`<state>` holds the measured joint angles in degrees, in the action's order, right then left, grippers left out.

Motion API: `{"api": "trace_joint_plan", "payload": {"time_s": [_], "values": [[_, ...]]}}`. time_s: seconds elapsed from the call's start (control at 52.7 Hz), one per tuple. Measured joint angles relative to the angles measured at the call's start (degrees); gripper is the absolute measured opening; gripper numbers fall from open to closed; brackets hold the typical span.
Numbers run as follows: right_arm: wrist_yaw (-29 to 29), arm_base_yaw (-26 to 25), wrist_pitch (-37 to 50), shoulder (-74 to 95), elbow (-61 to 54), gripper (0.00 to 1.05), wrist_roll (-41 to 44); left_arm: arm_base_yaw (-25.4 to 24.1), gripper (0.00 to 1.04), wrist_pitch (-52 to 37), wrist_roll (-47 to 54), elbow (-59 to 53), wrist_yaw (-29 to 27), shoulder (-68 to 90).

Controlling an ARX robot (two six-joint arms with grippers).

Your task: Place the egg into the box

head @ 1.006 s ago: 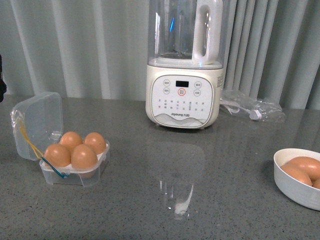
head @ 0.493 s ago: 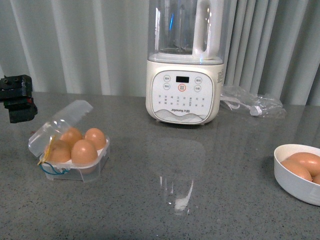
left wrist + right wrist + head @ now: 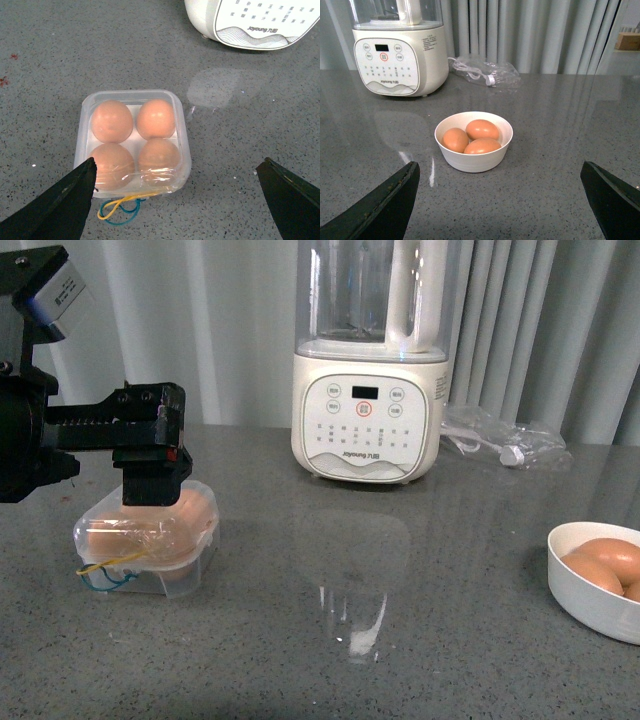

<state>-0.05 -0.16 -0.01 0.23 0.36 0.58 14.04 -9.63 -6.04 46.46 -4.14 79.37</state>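
The clear box (image 3: 150, 552) sits on the grey counter at the left with its lid down. Every cup holds a brown egg (image 3: 112, 120), seen through the lid in the left wrist view, where the box's rim (image 3: 183, 145) shows. Yellow and blue bands (image 3: 120, 207) trail from its near edge. My left gripper (image 3: 152, 490) hangs right over the box, open, with its jaws wide apart (image 3: 178, 162) and nothing between them. My right gripper (image 3: 500, 167) is open and empty, a short way back from the white bowl (image 3: 473, 159).
The white bowl (image 3: 590, 610) at the right holds three brown eggs (image 3: 482, 129). A cream blender (image 3: 368, 370) stands at the back middle, with a crumpled clear plastic bag (image 3: 505, 450) beside it. Grey curtains close off the back.
The box's lid has gone from standing open to lying shut over the eggs. My left arm has come in from the left and now sits over the box.
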Motion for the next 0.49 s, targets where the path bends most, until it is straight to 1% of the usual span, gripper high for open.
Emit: {"api": "trace_joint_plan", "payload": {"time_s": [0.285, 0.417, 0.493], "values": [[0.0, 0.0, 0.0, 0.0, 0.0, 0.97, 0.0, 0.7, 0.98, -0.2, 1.3, -0.6, -0.9, -0.5], [0.0, 0.0, 0.0, 0.0, 0.0, 0.97, 0.0, -0.4, 0.98, 0.2, 1.1, -0.8, 1.0, -4.0], [0.0, 0.0, 0.0, 0.0, 0.0, 0.97, 0.0, -1.5, 0.98, 1.9, 1.5, -0.8, 2.1, -8.0]]}}
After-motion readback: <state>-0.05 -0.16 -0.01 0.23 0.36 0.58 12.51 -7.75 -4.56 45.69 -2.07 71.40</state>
